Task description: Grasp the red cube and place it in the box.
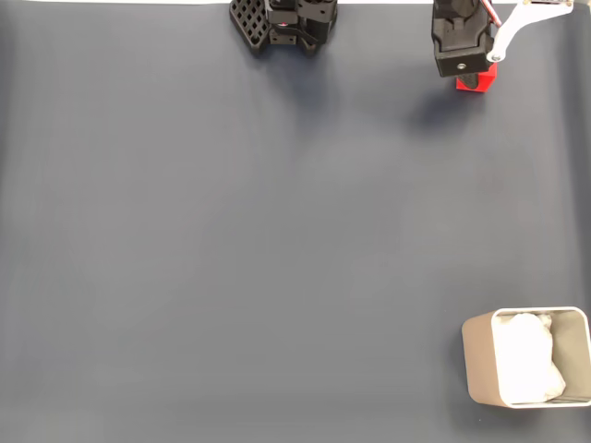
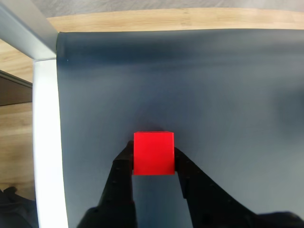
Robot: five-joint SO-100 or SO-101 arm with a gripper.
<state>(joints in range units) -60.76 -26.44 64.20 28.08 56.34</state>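
Observation:
The red cube (image 2: 153,153) sits squarely between my two black fingers, which press against its left and right faces; my gripper (image 2: 153,154) is shut on it. In the fixed view the red cube (image 1: 476,79) peeks out below the gripper (image 1: 473,74) at the top right of the dark mat. Whether it is lifted off the mat I cannot tell. The box (image 1: 478,362), beige-grey with white lining inside, stands far away at the bottom right corner, partly cut off by the frame edge.
The arm's black base (image 1: 282,23) stands at the top centre of the dark blue-grey mat (image 1: 231,240). In the wrist view a white table edge (image 2: 45,142) borders the mat on the left, with wooden floor (image 2: 16,152) beyond it.

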